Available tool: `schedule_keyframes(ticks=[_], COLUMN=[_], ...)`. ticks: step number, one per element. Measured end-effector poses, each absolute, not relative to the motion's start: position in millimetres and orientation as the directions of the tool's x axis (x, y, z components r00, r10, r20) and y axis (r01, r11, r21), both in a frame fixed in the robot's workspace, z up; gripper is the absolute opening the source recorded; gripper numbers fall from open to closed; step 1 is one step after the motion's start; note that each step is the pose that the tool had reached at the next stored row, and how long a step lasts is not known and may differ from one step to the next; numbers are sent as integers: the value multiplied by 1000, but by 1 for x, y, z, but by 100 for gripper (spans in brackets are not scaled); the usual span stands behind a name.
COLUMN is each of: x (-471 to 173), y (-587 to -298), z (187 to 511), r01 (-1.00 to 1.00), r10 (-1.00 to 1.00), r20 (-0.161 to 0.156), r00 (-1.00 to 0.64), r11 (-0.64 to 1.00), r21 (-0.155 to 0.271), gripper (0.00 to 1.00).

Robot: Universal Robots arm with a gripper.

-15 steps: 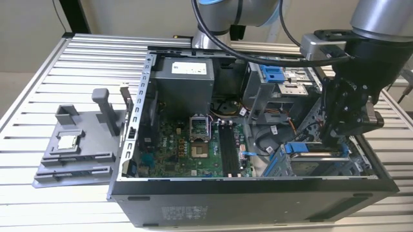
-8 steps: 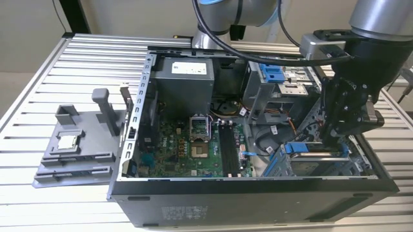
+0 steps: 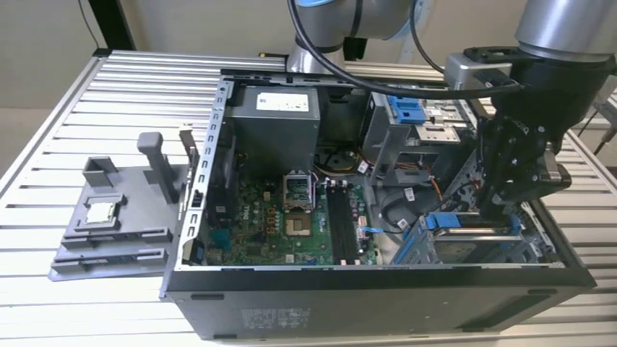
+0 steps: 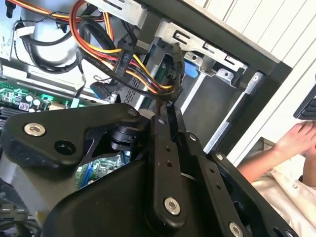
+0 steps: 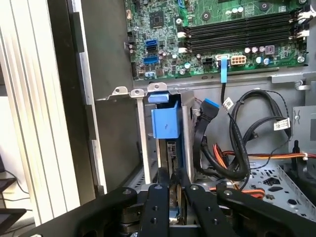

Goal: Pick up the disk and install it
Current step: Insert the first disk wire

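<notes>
The claw point(image 5: 173, 174) reaches down into the open computer case point(image 3: 386, 296), at the corner on the exterior view's right. Its two fingers are closed together and pinch the narrow edge of the disk point(image 5: 172, 157). The disk stands on its edge inside a metal cage point(image 5: 140, 128), with one blue rail along its side. Just beside the cage hangs a bundle of black cables point(image 5: 237, 143), and orange and yellow wires pass near the claw in both wrist views.

In the case I count one motherboard point(image 3: 279, 224), one grey power supply point(image 3: 274, 123) and one wide blue latch piece point(image 3: 409, 110) on the far side. Two blue sockets point(image 5: 152, 45) sit on the motherboard's edge near the cage.

Outside the case, on the exterior view's left, one grey holder point(image 3: 115, 246) carries one square processor chip point(image 3: 101, 210).

Everything stands on a bench point(image 3: 97, 94) of silver ribbed metal slats. Behind it is a pale wall point(image 3: 48, 43). A person's hand point(image 4: 296, 140) shows beyond the case in the second wrist view.
</notes>
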State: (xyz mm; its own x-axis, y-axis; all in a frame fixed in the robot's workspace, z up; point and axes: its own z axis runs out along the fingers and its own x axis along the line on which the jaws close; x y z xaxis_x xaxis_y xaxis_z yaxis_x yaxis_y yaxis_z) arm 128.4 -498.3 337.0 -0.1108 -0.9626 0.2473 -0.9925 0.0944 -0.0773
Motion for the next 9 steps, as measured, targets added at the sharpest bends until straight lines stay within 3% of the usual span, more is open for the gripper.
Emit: schedule_keyframes(ticks=[9], x=[127], y=[-495], z=[334], r01=[-993], r10=[-959], r20=[262], r00=[-106], r11=[88], r21=[-79], gripper=[0])
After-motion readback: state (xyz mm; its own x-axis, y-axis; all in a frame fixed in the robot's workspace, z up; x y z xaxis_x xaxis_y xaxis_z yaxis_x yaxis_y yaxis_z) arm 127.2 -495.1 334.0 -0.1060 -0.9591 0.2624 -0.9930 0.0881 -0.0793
